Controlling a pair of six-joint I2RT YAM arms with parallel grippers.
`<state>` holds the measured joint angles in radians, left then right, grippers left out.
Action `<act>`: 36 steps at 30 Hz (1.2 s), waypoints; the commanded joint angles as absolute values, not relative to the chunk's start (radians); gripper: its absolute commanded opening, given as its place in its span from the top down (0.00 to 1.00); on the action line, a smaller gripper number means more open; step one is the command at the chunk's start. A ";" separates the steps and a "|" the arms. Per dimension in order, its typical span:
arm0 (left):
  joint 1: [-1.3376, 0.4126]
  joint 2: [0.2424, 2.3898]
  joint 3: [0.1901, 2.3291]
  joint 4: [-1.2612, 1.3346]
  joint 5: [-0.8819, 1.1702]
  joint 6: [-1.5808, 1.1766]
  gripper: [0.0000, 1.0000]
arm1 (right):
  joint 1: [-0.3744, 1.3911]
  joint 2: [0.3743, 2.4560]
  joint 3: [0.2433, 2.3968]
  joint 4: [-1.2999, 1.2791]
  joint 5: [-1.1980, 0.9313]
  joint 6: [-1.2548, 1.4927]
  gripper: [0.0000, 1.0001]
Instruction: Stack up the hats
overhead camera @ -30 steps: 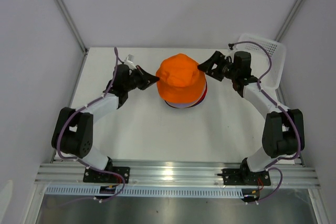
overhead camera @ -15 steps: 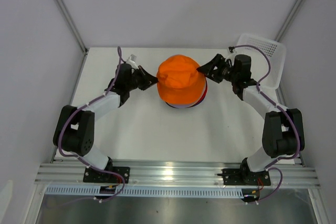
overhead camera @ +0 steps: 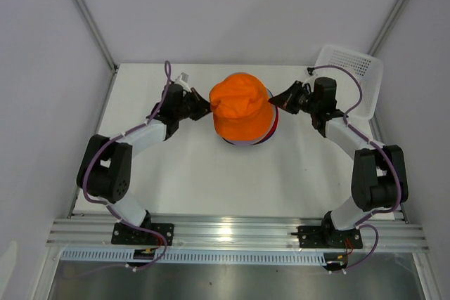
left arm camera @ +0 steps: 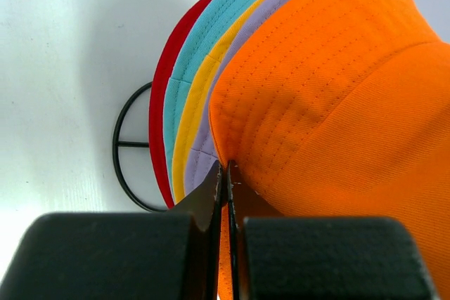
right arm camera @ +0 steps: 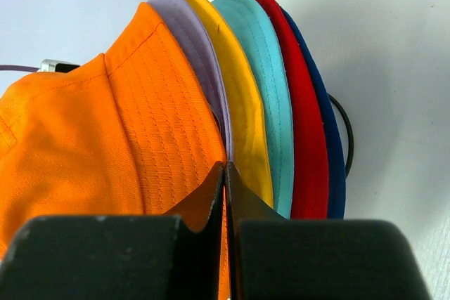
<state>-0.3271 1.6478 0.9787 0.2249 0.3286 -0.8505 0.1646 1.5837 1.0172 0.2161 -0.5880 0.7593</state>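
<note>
The orange hat tops a stack of hats at the table's middle. Under it the wrist views show the brims of the lavender hat, yellow hat, teal hat, red hat and navy hat. My left gripper is shut on the orange hat's left brim. My right gripper is shut on its right brim. In both wrist views a strip of orange fabric shows between the pinched fingers.
A thin black wire frame lies on the table under the stack. A white lattice basket stands at the back right, beside the right arm. White walls close in the table on three sides.
My right gripper moved in to the orange hat's right brim and shut on it. The left gripper stayed shut on the left brim and edged slightly forward.
</note>
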 commanded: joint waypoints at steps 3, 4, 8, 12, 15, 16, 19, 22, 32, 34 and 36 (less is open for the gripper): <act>-0.360 1.693 0.979 0.146 0.276 -0.784 0.99 | 0.175 1.588 1.002 0.252 -0.604 0.746 1.00; -0.360 1.697 0.974 0.147 0.275 -0.782 0.99 | 0.173 1.588 0.994 0.253 -0.595 0.746 1.00; -0.370 1.727 0.971 0.141 0.261 -0.773 0.99 | 0.169 1.597 0.971 0.262 -0.589 0.745 1.00; -0.388 1.752 0.963 0.146 0.241 -0.761 0.99 | 0.169 1.598 0.960 0.271 -0.586 0.749 1.00; -0.393 1.758 0.927 0.207 0.261 -0.761 0.99 | 0.167 1.598 0.963 0.264 -0.575 0.744 1.00; -0.393 1.756 0.882 0.271 0.273 -0.765 0.99 | 0.163 1.598 0.963 0.264 -0.577 0.745 1.00; -0.393 1.726 0.809 0.407 0.336 -0.762 0.98 | 0.156 1.595 0.971 0.259 -0.589 0.749 1.00; -0.391 1.672 0.754 0.475 0.405 -0.756 0.78 | 0.149 1.582 0.985 0.250 -0.600 0.750 1.00; -0.388 1.402 0.614 0.543 0.394 -0.929 0.45 | 0.161 1.421 0.904 0.181 -0.465 0.801 1.00; -0.387 1.368 0.600 0.529 0.385 -0.959 0.45 | 0.175 1.372 0.873 0.158 -0.404 0.808 1.00; -0.387 1.317 0.588 0.505 0.370 -0.974 0.45 | 0.184 1.341 0.832 0.135 -0.349 0.822 1.00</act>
